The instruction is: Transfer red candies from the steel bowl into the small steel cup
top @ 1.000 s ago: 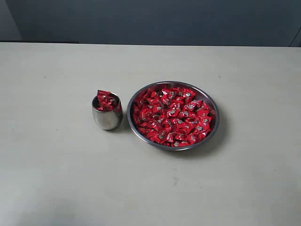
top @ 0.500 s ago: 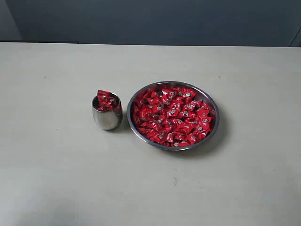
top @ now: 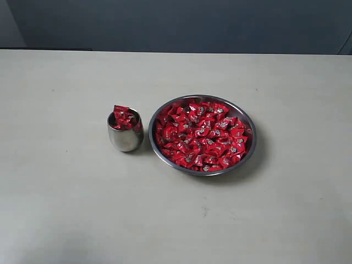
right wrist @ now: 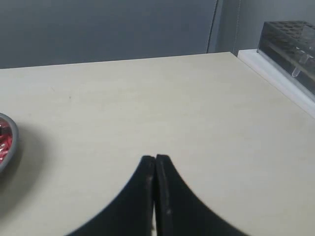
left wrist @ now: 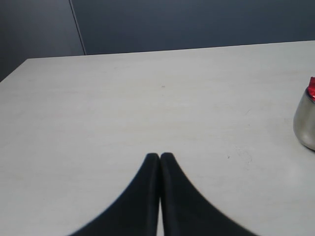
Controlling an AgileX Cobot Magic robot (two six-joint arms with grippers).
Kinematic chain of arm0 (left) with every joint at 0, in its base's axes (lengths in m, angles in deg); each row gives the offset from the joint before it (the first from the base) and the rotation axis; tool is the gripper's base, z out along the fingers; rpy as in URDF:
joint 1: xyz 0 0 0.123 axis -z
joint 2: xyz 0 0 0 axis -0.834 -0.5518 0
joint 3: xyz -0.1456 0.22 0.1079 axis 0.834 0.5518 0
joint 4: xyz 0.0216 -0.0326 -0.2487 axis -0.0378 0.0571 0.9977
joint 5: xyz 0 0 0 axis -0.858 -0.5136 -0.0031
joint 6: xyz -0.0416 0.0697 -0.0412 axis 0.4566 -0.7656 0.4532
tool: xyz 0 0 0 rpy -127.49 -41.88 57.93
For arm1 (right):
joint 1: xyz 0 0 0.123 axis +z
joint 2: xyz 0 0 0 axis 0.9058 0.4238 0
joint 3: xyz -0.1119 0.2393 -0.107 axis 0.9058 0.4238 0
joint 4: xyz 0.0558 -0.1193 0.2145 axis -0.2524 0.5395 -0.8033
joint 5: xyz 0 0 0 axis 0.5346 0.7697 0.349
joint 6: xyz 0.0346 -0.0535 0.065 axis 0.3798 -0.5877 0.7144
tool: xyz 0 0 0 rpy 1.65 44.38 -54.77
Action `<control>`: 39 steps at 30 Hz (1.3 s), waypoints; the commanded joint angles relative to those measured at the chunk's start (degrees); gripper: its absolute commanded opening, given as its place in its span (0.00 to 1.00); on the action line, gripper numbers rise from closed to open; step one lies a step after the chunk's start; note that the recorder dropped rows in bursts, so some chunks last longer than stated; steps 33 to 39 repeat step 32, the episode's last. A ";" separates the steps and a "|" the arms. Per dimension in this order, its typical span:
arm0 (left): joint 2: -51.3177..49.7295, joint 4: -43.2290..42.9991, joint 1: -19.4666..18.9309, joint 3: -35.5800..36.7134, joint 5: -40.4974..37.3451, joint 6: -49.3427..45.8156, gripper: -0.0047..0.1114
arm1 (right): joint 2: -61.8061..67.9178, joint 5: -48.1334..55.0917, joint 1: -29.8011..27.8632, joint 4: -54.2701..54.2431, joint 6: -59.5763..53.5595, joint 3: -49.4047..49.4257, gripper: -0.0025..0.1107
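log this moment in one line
small steel cup: heaped with red candies | steel bowl: full, beside cup | left jaws: shut, empty | right jaws: shut, empty

left gripper (left wrist: 160, 157): two matte black fingers, broad bases curving in to narrow rounded tips; right gripper (right wrist: 155, 159) same shape, same black

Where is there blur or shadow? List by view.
Exterior view: even light, soft shadow right of the steel bowl. Left wrist view: left gripper blurred near the lens, small steel cup cropped. Right wrist view: right gripper blurred likewise.
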 commanded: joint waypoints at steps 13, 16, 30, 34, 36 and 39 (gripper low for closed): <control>0.27 -0.11 -0.09 0.11 0.55 0.11 0.04 | -0.38 -0.36 0.24 -1.17 -0.19 0.07 0.01; 0.27 -0.11 -0.09 0.11 0.55 0.11 0.04 | -0.38 -0.36 0.24 -1.17 -0.19 0.07 0.01; 0.27 -0.11 -0.09 0.11 0.55 0.11 0.04 | -0.38 -0.36 0.24 -1.17 -0.19 0.07 0.01; 0.27 -0.11 -0.09 0.11 0.55 0.11 0.04 | -0.38 -0.36 0.24 -1.17 -0.19 0.07 0.01; 0.27 -0.11 -0.09 0.11 0.55 0.11 0.04 | -0.38 -0.36 0.24 -1.17 -0.19 0.07 0.01; 0.27 -0.11 -0.09 0.11 0.55 0.11 0.04 | -0.38 -0.36 0.24 -1.17 -0.19 0.07 0.01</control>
